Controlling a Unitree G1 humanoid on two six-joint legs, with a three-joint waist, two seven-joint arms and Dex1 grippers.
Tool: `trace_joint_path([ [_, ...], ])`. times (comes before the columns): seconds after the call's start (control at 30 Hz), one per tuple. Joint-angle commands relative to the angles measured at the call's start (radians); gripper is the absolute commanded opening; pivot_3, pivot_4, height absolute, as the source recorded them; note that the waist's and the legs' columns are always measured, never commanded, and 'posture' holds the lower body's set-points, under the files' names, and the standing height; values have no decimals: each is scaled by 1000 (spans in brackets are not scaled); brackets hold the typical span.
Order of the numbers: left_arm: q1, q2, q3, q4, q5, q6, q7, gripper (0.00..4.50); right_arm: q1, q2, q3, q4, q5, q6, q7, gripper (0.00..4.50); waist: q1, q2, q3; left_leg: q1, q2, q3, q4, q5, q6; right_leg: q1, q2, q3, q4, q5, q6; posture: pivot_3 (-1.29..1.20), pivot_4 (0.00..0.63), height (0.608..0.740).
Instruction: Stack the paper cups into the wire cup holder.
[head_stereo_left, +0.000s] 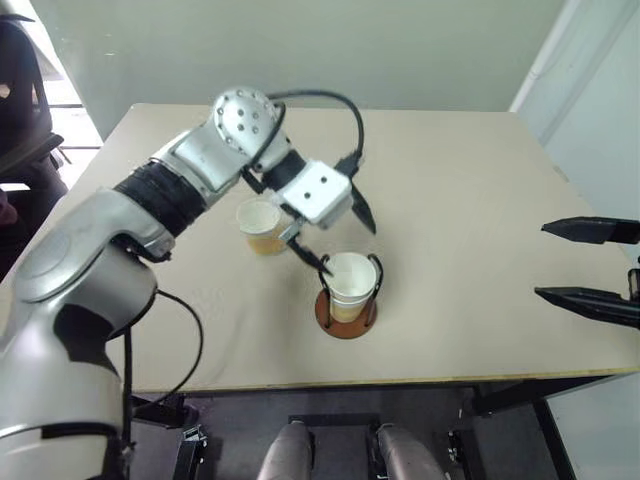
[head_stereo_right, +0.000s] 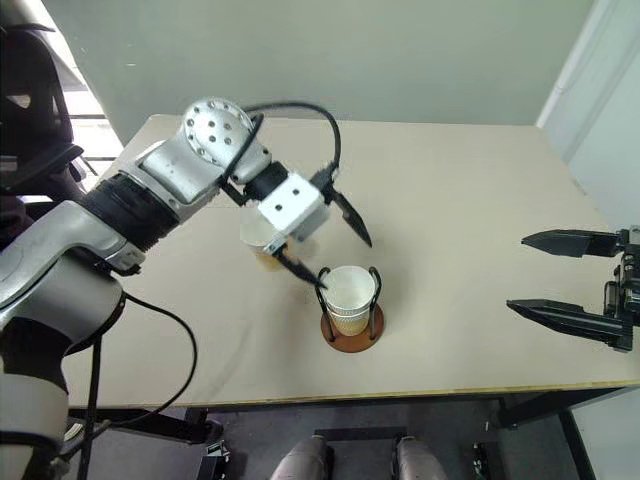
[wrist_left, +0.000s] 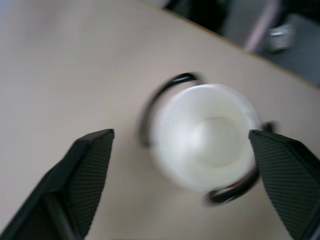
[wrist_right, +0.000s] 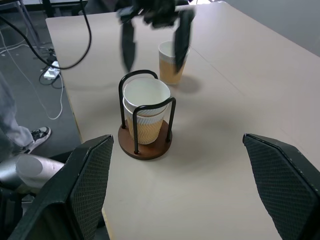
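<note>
The wire cup holder (head_stereo_left: 345, 322), a brown disc with black wire loops, stands near the table's front middle. Two paper cups (wrist_right: 146, 107) sit nested inside it, white rims up. A third paper cup (head_stereo_left: 260, 228) stands upright on the table just behind and to the left, partly hidden by my left hand. My left gripper (head_stereo_left: 350, 250) hovers open just above the nested cups, pointing down, fingers (wrist_left: 90, 170) spread wider than the rim and holding nothing. My right gripper (head_stereo_left: 542, 261) is open and empty, off the table's right edge.
The tan table (head_stereo_left: 470, 180) stretches wide behind and to the right of the holder. A dark chair (head_stereo_left: 25, 110) stands off the far left corner. In the right wrist view, cables (wrist_right: 50, 70) lie on the floor beside a person's leg and shoe (wrist_right: 35, 135).
</note>
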Motion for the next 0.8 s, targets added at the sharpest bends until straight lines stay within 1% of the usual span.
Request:
trace_joint_path([
  [0.03, -29, 60, 168, 168, 80, 17, -33, 4478, -22, -20, 7, 20, -13, -31, 9, 4232, -8, 1, 0, 0, 0, 0, 0, 0, 0, 0, 0, 0, 0, 0, 0, 0, 150, 740],
  [0.13, 4, 119, 255, 261, 161, 37, -33, 4478, -38, -26, 37, 39, -22, -48, 16, 4232, -18, 2, 0, 1, 1, 0, -2, -1, 2, -1, 1, 1, 0, -1, -1, 0, 150, 740],
  [0.2, 33, 151, 292, 288, 206, 48, -33, 4478, -47, -29, 53, 50, -27, -57, 22, 4232, -19, 2, -1, 1, 1, 0, -3, -1, 2, -2, 1, 1, 0, 0, 0, 0, 150, 740],
  [0.3, 118, 204, 302, 248, 222, 86, -33, 4478, -75, -36, 91, 72, -36, -72, 29, 4232, -19, 3, -1, 1, 1, 0, -3, -1, 2, -3, 1, 1, 1, 1, 4, 0, 150, 740],
  [0.37, 164, 223, 308, 218, 226, 110, -33, 4478, -95, -39, 117, 86, -45, -81, 34, 4232, -12, 3, -1, 1, 0, 1, -3, -1, 2, -3, 1, -1, 1, 2, 5, 0, 150, 740],
  [0.43, 200, 220, 325, 211, 226, 124, -33, 4478, -115, -40, 142, 97, -50, -90, 37, 4232, -5, 2, -1, 0, 1, 0, -2, -1, 2, -3, 0, -1, 1, 2, 6, 0, 150, 740],
  [0.57, 217, 160, 383, 285, 287, 114, -33, 4478, -136, -42, 171, 107, -59, -98, 44, 4232, 3, 1, -1, -1, 0, -1, 0, -1, 2, -3, -2, -1, 1, 2, 6, 0, 150, 740],
  [0.67, 220, 116, 417, 323, 314, 123, -33, 4478, -143, -46, 175, 109, -60, -95, 45, 4232, 2, 1, -1, 0, 0, 1, 0, -1, 2, -3, -2, 0, 1, 2, 6, 0, 150, 740],
  [0.8, 239, 83, 426, 365, 364, 107, -33, 4478, -142, -52, 164, 106, -60, -89, 45, 4232, -5, 1, -1, 0, 1, 1, 0, -1, 2, -3, -1, 1, 2, 3, 7, 0, 150, 740],
])
